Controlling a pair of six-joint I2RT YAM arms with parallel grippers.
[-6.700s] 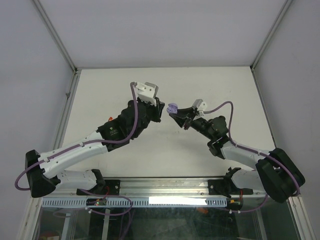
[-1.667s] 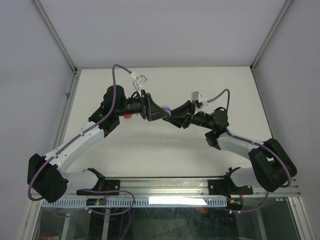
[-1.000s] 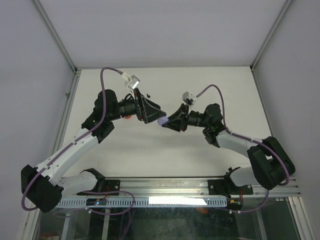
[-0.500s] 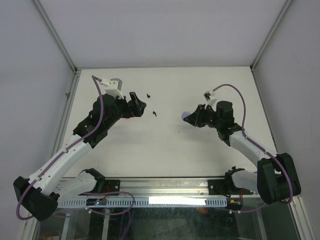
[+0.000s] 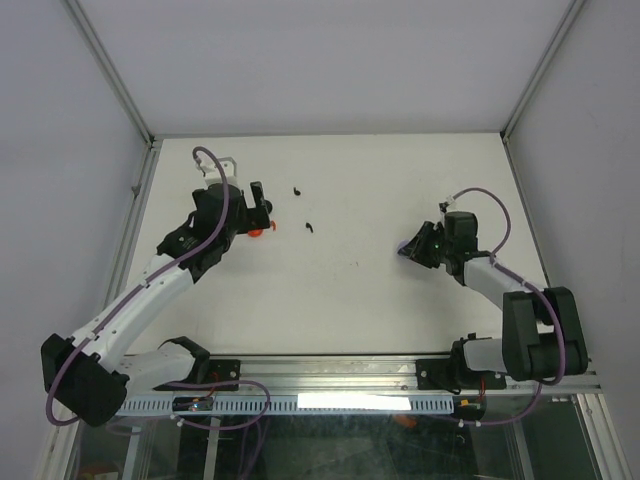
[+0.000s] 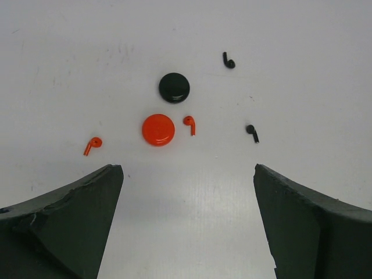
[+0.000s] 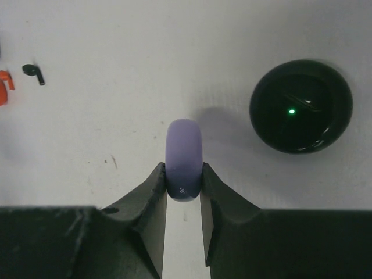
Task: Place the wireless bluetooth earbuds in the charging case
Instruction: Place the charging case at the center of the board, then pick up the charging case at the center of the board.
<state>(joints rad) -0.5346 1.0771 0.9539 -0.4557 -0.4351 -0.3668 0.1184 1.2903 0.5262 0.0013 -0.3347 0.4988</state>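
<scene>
Left jaws are being held spread wide over the surface [image 6: 302, 35]; below them a black case [image 6: 174, 87] and a red case [image 6: 158, 129] are lying just beside each other; red buds [image 6: 189, 124] are lying either side of the red case, black buds [image 6: 251, 132] further right, all loose; a purple case [image 7: 184, 160] is being pinched edge-on by the right jaws; a lit black case [image 7: 301, 106] is lying near it.
</scene>
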